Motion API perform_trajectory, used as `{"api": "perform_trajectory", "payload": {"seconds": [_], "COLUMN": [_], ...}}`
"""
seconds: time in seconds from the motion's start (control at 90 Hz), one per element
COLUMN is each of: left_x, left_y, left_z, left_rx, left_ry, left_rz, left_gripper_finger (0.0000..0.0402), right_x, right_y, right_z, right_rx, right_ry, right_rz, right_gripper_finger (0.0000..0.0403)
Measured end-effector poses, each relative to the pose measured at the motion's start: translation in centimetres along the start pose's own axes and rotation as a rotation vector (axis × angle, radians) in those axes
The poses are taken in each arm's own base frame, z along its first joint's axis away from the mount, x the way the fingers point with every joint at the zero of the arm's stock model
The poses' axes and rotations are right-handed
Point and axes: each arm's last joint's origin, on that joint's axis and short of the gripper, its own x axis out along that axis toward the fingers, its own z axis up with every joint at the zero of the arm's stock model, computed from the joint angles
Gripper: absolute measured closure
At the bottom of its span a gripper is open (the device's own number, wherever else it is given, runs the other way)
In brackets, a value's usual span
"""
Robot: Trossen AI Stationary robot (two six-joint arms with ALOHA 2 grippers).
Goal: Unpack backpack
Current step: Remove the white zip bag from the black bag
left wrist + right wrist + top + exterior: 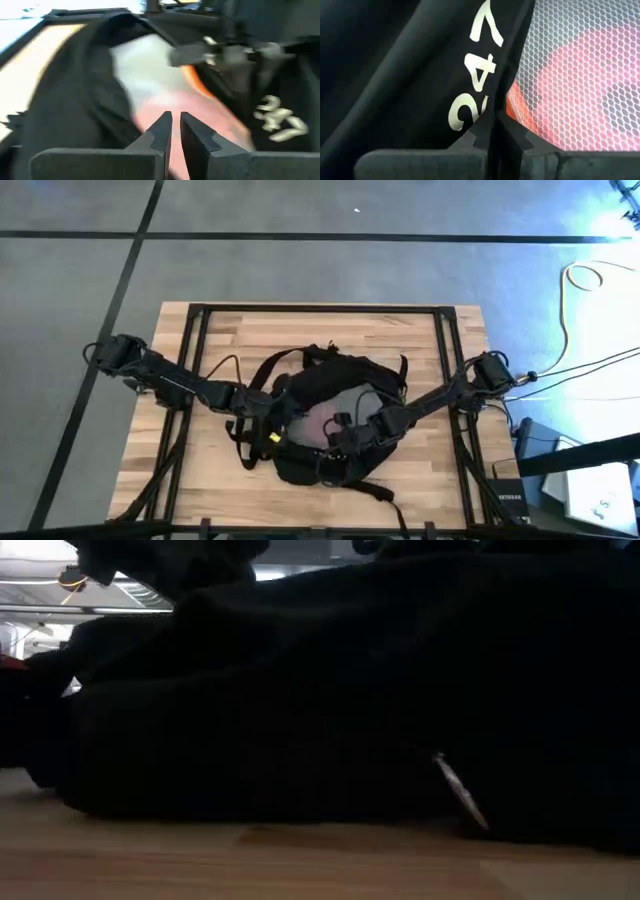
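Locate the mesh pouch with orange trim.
High view: the mesh pouch lies in the open backpack at table centre, between the left claw and right claw.

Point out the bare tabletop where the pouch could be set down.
Bare wood lies along the table's far edge beyond the backpack, and at the near left corner. The middle is crowded: both end effectors, left and right, work at the backpack opening.

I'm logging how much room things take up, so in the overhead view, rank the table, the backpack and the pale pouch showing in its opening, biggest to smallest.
1. Table: largest, it spans well beyond everything on it.
2. Backpack: covers the table's middle.
3. Pale pouch: smallest; only the part showing in the backpack's opening counts, the rest is hidden.
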Motion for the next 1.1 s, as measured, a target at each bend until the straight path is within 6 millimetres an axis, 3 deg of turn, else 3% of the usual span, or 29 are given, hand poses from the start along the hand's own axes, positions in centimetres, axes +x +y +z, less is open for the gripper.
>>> {"api": "perform_trajectory", "payload": {"seconds": [0.1, 0.233, 0.422, 0.589, 0.844, 1.1], "left_x": [-0.1, 0.2, 2.0, 4.3, 6.3, 7.7], "left_y": [-0.4, -2.8, -5.8, -6.1, -7.5, -5.4], "left_z": [0.3, 0.1, -1.9, -2.9, -2.3, -0.8], "left_rx": [0.060, 0.190, 0.312, 0.279, 0.334, 0.161], "left_ry": [-0.040, -0.108, -0.169, -0.097, 0.029, 0.260], "left_rz": [-0.011, -0.072, -0.083, 0.174, 0.047, 0.035], "left_gripper_finger": [0.0378, 0.0378, 0.0378, 0.0378, 0.0378, 0.0378], "right_x": [0.0, 0.0, 0.0, 0.0, 0.0, 0.0], "right_y": [0.0, 0.0, -0.1, -0.1, -0.1, 0.0], "right_z": [0.0, 0.0, 0.0, 0.0, 0.0, 0.0], "right_rx": [0.000, -0.002, -0.003, -0.002, -0.002, 0.006], "right_ry": [-0.001, -0.002, -0.005, -0.006, -0.002, -0.001], "right_rz": [0.001, -0.006, -0.021, -0.022, -0.007, -0.001], "right_gripper_finger": [0.0398, 0.0398, 0.0398, 0.0398, 0.0398, 0.0398]}}
